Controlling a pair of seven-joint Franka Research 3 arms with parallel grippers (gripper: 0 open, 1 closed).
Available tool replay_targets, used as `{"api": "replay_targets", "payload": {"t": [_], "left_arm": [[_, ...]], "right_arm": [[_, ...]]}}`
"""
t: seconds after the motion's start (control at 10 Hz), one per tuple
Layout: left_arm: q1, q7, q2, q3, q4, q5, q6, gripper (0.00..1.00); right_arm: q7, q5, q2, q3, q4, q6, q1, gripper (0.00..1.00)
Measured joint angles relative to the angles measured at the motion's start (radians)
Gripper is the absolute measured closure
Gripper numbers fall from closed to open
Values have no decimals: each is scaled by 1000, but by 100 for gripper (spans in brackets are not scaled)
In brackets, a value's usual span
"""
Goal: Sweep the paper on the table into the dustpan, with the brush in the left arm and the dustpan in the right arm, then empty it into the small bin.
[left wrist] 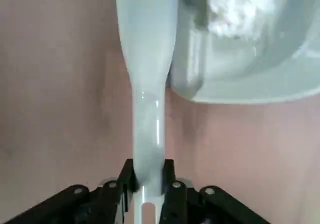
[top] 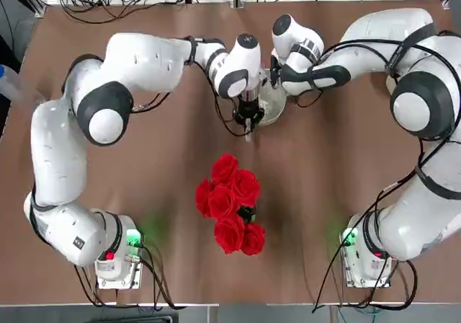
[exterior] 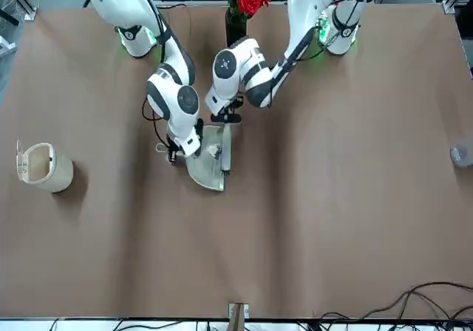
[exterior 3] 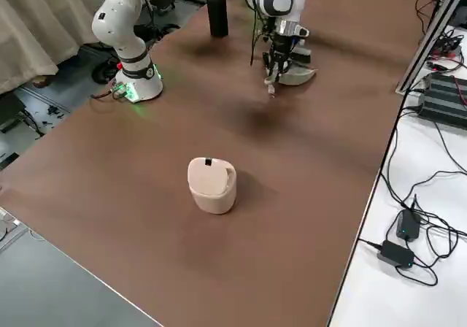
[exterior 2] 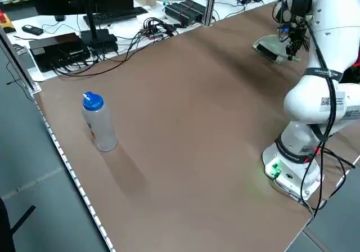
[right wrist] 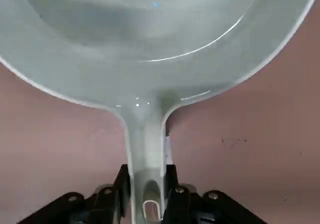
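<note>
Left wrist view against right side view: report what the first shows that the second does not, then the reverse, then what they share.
Only the left wrist view shows the crumpled paper lying in the dustpan, and the brush's pale handle clamped in the left gripper.

Only the right side view shows the small bin with its lid open, the dark vase, and the black cables beyond the table edge.

Both show the dustpan and the brown tabletop.

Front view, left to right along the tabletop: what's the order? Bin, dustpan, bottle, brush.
Bin → dustpan → brush → bottle.
</note>
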Motion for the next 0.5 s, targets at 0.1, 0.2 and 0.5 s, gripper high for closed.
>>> {"api": "replay_targets", "payload": {"t": [0.1,0.2,0.5], "left_arm": [[34,26,-13,0,2,0,-48,73],[79,54,-29,-1,4,0,-94,73],[230,88,-163,-24,-33,0,-250,73]], "right_arm": [[-13,0,0,0,0,9,-4,67],[-30,0,0,-1,0,19,-9,67],[-129,2,0,-2,2,63,-49,67]]}}
